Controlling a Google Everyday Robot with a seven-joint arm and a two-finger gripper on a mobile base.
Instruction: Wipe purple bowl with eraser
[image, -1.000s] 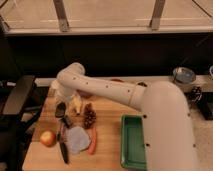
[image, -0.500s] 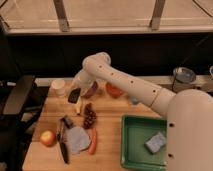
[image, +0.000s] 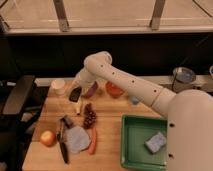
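The purple bowl (image: 92, 90) stands at the back of the wooden board, partly hidden behind my forearm. My gripper (image: 76, 95) hangs just left of the bowl, well above the board. It is shut on the eraser (image: 75, 93), a small black block tilted at its tip. The eraser is close to the bowl's left rim; I cannot tell if it touches.
An orange-red bowl (image: 114, 90) stands right of the purple one and a white cup (image: 59, 86) left. On the board lie a banana piece (image: 78, 106), grapes (image: 89, 116), an apple (image: 48, 138), a knife (image: 62, 144) and a carrot (image: 92, 141). A green tray (image: 131, 150) holds a blue-grey sponge (image: 155, 142).
The arm has swung back and to the right. The gripper has moved from the board's left middle towards the purple bowl. The tray and its sponge now show.
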